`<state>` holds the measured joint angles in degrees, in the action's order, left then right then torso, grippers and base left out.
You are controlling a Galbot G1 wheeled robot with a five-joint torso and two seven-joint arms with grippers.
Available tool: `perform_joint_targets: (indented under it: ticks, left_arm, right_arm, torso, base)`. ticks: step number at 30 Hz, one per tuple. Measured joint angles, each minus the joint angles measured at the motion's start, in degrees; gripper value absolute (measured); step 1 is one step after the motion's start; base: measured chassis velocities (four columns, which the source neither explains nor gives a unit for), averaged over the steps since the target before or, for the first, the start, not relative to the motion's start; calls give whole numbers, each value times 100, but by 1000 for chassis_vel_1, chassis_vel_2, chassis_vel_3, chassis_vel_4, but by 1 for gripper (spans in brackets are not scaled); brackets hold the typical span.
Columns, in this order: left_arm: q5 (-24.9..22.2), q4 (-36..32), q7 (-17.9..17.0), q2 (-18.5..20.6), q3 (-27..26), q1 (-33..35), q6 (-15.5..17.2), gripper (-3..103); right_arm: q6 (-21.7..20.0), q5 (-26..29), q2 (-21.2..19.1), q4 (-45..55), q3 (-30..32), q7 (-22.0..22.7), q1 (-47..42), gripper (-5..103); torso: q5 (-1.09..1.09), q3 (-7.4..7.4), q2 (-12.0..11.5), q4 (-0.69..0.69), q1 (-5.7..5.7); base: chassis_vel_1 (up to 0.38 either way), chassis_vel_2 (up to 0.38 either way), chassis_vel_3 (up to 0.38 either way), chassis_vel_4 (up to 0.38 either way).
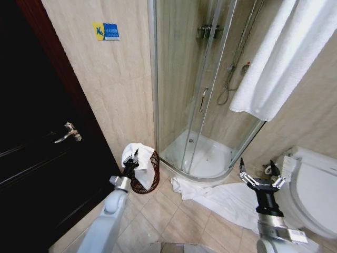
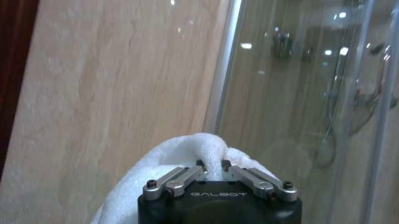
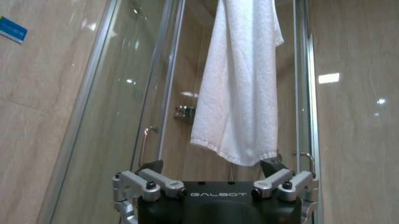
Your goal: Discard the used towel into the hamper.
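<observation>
Left tool (image 1: 131,161) clamped on the used towel (image 1: 136,154), held over the hamper (image 1: 148,175). Right tool (image 1: 262,178), fingers apart, hovers beside the toilet (image 1: 316,184).

Bathroom: shower stall (image 1: 205,105), toilet (image 1: 316,190).

used towel (image 1: 138,156): white terry cloth, nubby, matt. hamper (image 1: 149,176): dark reddish-brown open weave. wall tile (image 1: 118,79): beige, glossy, smooth.

The towel (image 1: 138,154) held over the reddish-brown open-weave hamper (image 1: 150,176) is white, like the hanging towel (image 1: 274,58) at far right. The wall (image 1: 113,84) is beige marble-veined; the door (image 1: 31,158) looks nearly black.
</observation>
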<state>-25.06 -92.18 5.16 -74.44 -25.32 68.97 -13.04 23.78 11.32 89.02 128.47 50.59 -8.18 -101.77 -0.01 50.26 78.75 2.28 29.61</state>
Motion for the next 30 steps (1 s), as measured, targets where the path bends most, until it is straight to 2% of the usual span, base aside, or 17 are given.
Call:
perform_joint_targets:
  ticks: [8, 11, 15, 28, 30]
  left_arm:
    - [-16, 843, 16, 101, 175, -767, -102, 4]
    - [-9, 1382, -130, 68, 284, -1162, -272, 4]
    - [16, 1670, -172, 44, 326, -1361, -337, 4]
    - [380, 3189, -42, -279, 639, -2141, -643, 4]
    - [458, 3625, 38, -368, 650, -2310, -748, 4]
  right_arm:
    - [2, -26, 2, -75, -4, 9, 2, 100]
    - [23, -34, 23, -89, -13, 8, -7, 100]
    - [44, -51, 38, -96, -18, -10, -18, 100]
    - [240, 28, 77, -128, 2, -318, -76, 100]
    - [330, 67, 73, -60, -2, -413, -80, 100]
  torso:
    - [1, -1, 0, 0, 0]
    - [1, 0, 0, 0, 0]
    - [1, 0, 0, 0, 0]
    - [1, -1, 1, 0, 0]
    - [2, 0, 0, 0, 0]
  base:
    - [0, 0, 0, 0]
    - [0, 0, 0, 0]
    - [0, 0, 0, 0]
    - [0, 0, 0, 0]
    - [0, 0, 0, 0]
